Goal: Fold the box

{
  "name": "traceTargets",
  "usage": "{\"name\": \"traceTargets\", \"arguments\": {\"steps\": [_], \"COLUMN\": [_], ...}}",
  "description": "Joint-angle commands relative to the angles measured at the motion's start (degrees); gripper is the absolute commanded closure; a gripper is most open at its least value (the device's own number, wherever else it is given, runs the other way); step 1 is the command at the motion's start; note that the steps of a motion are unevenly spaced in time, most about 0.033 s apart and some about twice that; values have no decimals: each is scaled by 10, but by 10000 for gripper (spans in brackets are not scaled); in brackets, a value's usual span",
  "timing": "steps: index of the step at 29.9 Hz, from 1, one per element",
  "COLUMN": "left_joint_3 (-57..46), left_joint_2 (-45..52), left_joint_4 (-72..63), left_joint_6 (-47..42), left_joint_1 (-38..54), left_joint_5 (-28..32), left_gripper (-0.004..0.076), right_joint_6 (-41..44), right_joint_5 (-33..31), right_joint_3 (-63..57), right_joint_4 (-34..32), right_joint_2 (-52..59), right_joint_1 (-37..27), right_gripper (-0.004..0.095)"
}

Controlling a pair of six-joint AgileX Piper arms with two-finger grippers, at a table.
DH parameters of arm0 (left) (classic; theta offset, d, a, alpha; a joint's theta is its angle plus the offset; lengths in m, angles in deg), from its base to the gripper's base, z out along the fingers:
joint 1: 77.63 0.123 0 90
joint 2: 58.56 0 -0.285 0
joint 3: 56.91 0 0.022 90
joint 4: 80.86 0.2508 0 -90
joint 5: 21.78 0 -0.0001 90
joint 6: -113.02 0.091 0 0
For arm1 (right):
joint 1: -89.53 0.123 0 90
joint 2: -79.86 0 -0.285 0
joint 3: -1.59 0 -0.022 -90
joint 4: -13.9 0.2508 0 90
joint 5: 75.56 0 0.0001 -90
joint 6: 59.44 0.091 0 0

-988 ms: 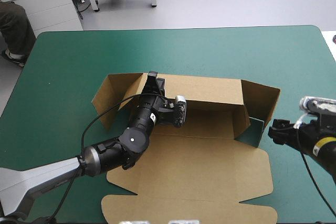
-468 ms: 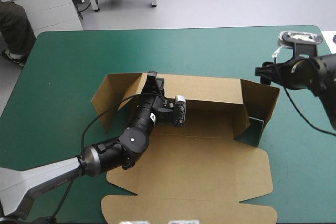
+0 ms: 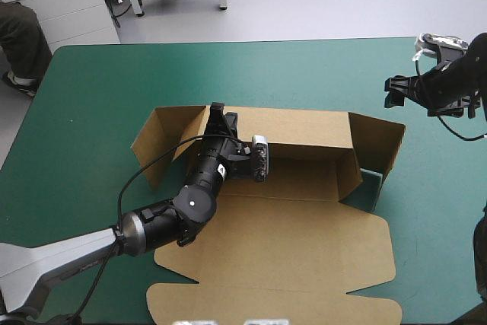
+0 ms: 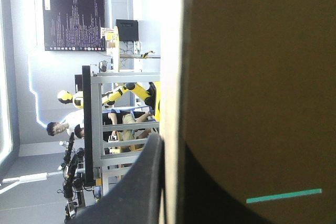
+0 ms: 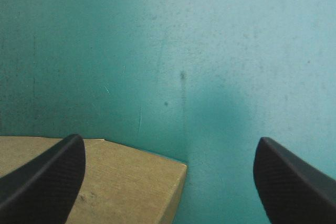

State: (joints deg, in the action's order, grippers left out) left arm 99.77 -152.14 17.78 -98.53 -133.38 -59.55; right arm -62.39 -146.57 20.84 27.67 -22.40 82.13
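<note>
The brown box (image 3: 297, 234) lies in the middle of the table with its long back wall (image 3: 304, 129) raised and a flap standing at each end. My left gripper (image 3: 219, 114) is shut on the top edge of that back wall near its left end. In the left wrist view the box (image 4: 252, 77) fills the side by the gripper (image 4: 170, 150), its pale edge pinched between the fingers. My right gripper (image 3: 394, 93) hovers open beyond the right end flap (image 3: 377, 142). In the right wrist view a corner of the box (image 5: 131, 182) lies under the open right gripper (image 5: 169, 141).
The box's wide lid panel (image 3: 274, 298) lies flat toward the table's front edge. Teal-green cover (image 3: 99, 112) surrounds the box on the left, far and right sides. A strip of cover (image 3: 370, 186) shows at the gap by the right wall.
My right gripper has swung from low beside the box's right side up toward the far right, ending just beyond the right end flap. The left gripper and the box have stayed put.
</note>
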Motion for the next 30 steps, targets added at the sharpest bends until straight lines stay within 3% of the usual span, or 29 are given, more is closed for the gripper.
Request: {"name": "traceTargets", "arguments": {"steps": [1,19,24,28,30], "left_joint_3": [16,16,16,16,16], "left_joint_2": [19,19,19,19,19], "left_joint_4": [45,45,43,43,43], "left_joint_6": [-10,-9,-9,-9,-9], "left_joint_1": [-3,-3,-3,-3,-3], "left_joint_5": [-31,-42,-42,-41,-37], "left_gripper": [734,734,734,734,734], "right_joint_6": [-33,-76,-90,-192,-295], "right_joint_5": [-8,17,70,100,93], "right_joint_3": [10,-189,-264,-314,-330], "right_joint_4": [41,33,43,98,145], "right_joint_2": [18,121,173,198,199], "right_joint_1": [-4,-4,-4,-4,-4], "right_gripper": [103,103,103,103,103]}}
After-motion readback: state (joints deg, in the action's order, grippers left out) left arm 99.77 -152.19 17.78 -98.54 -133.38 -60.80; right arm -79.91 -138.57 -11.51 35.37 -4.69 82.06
